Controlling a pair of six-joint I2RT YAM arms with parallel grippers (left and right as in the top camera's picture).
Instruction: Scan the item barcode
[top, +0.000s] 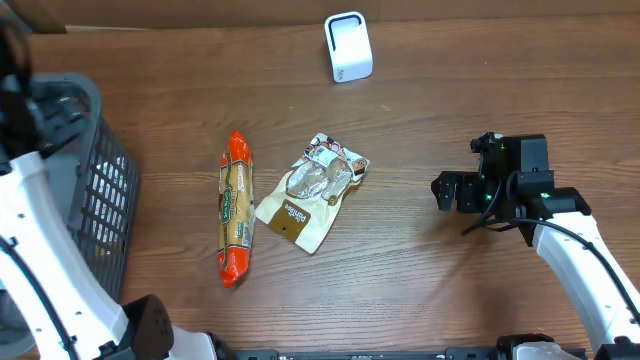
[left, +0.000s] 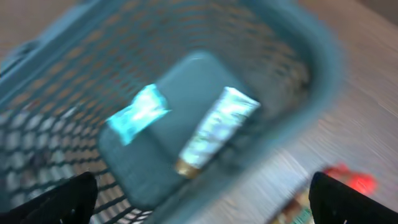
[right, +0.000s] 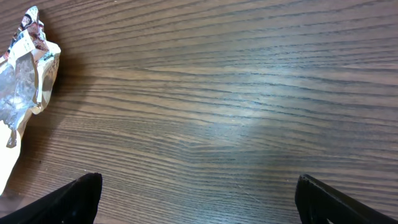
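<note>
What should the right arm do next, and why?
Probably ease the right gripper left toward the foil pouch: its jaws stand open and empty over bare table, the pouch is the nearest loose item, and the scanner stands at the far edge.

No word, brand or number can be read anywhere: the print on the orange-ended packet (top: 236, 207), the tan pouch (top: 312, 190) and the white scanner (top: 348, 46) is too small, while the teal packet (left: 138, 113) and pale tube (left: 217, 127) in the basket (left: 298, 56) are blurred.
</note>
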